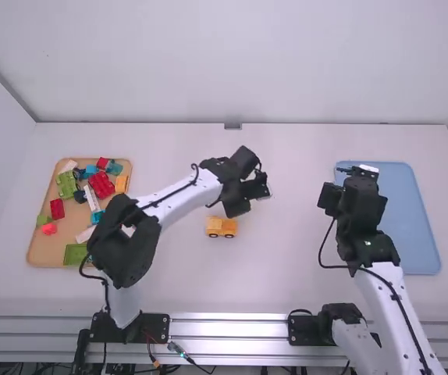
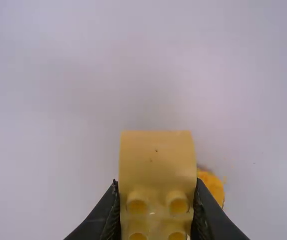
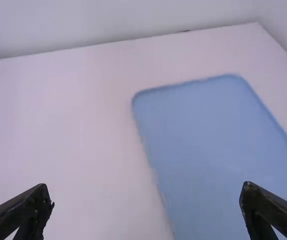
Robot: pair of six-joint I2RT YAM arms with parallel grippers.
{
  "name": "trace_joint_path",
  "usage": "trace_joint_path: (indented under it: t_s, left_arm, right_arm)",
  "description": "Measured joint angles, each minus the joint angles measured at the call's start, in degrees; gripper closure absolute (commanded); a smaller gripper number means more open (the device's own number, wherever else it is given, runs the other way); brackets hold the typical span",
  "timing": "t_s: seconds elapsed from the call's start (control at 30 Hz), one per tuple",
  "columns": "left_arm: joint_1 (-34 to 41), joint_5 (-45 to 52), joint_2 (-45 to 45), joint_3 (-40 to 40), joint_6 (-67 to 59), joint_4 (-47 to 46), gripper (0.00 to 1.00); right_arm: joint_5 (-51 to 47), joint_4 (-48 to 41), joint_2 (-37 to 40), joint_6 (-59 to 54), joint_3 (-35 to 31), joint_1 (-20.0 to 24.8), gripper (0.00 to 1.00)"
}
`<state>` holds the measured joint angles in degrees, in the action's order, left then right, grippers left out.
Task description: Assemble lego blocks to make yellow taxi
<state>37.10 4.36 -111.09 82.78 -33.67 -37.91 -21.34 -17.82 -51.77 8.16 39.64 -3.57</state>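
Note:
My left gripper [image 1: 261,186] is over the middle of the table, beyond the small orange-yellow car [image 1: 222,226], which rests on its wheels on the tabletop. In the left wrist view a yellow block [image 2: 157,157] with rounded studs is clamped in the left gripper [image 2: 156,212]. Behind that block, an orange piece [image 2: 212,189] is partly hidden. Over the near-left side of the blue tray, my right gripper [image 1: 341,183] hangs. Seen from its own wrist, the right gripper [image 3: 146,200] has its fingers wide apart and holds nothing.
At the left, a wooden tray [image 1: 40,254] carries loose blocks in red, green, blue, white and orange. A blue tray [image 1: 415,226] lies at the right, partly behind the right arm; the right wrist view shows the blue tray's surface [image 3: 208,135]. Walls border the table's far side.

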Motion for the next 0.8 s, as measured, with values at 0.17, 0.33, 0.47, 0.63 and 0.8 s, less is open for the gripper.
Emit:
trace_joint_path:
  t_s: [0.17,0.33,0.47,0.63,0.8]
  left_arm:
    - [3.23,0.00,-4.94,0.28,-1.84,0.02,0.98]
    - [5.07,2.05,-9.35,5.42,-2.62,-1.75,0.99]
    - [6.95,2.71,-12.50,9.16,-3.08,-2.86,0.98]
    - [8.66,2.93,-14.88,9.20,-4.83,-3.67,0.85]
    - [8.98,2.93,-15.34,9.20,-6.16,-3.82,0.01]
  right_arm:
    - [0.39,-2.21,3.34,0.44,0.00,3.06,0.01]
    - [3.10,-2.23,4.44,0.02,0.00,5.16,0.01]
    - [5.31,-1.70,4.00,-0.48,0.00,6.08,0.01]
    - [6.29,-0.48,0.85,-0.90,0.00,6.10,0.01]
    - [6.62,1.16,-1.14,-1.16,0.00,6.10,0.01]
